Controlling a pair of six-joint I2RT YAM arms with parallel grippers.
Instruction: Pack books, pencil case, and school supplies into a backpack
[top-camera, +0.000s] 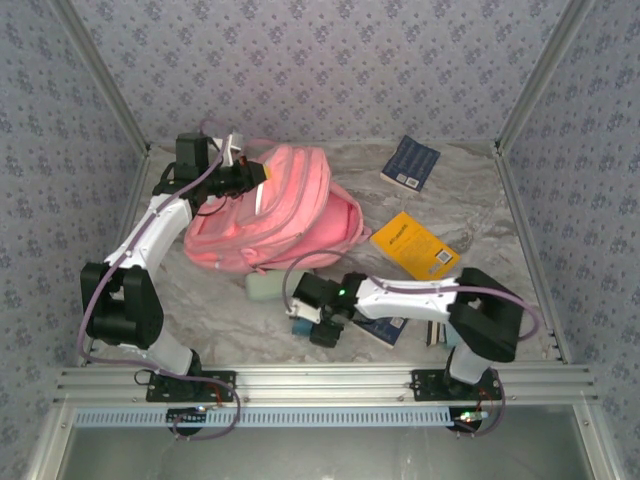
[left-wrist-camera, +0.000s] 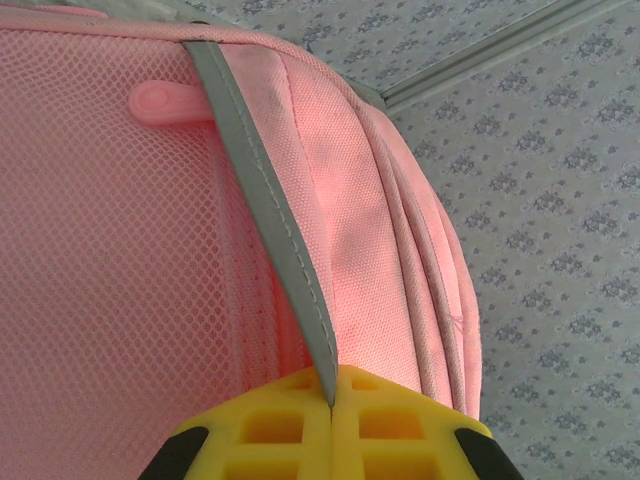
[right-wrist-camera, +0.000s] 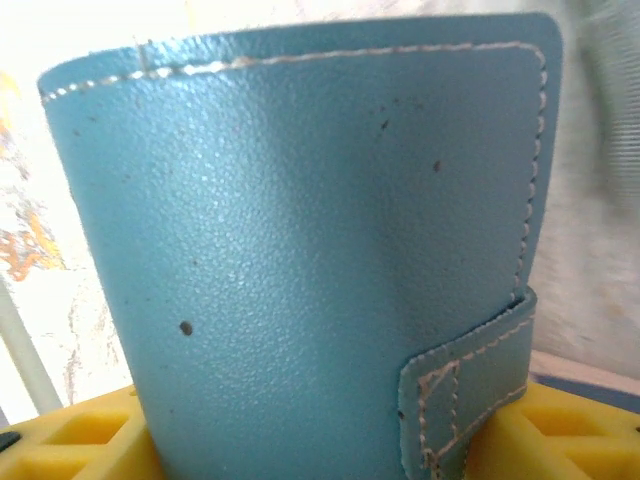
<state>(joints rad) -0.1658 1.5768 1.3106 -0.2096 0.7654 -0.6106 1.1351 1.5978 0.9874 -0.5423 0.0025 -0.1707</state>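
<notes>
The pink backpack (top-camera: 270, 215) lies at the back left of the table, and its mesh and fabric fill the left wrist view (left-wrist-camera: 100, 250). My left gripper (top-camera: 250, 172) (left-wrist-camera: 330, 400) is shut on the backpack's grey trim strip (left-wrist-camera: 270, 220) at its top edge. Near the front middle, my right gripper (top-camera: 312, 325) (right-wrist-camera: 310, 445) is closing on a dark teal stitched block (right-wrist-camera: 300, 220) (top-camera: 300, 327), with a yellow finger on each side. The mint pencil case (top-camera: 265, 286) lies just in front of the backpack. A yellow book (top-camera: 415, 245) and a navy book (top-camera: 411, 162) lie to the right.
Another navy book (top-camera: 385, 328) lies partly under my right arm near the front edge. Patterned walls with metal frame posts (top-camera: 520, 95) enclose the marble tabletop (top-camera: 470, 200). The aluminium base rail (top-camera: 320, 380) runs along the near edge.
</notes>
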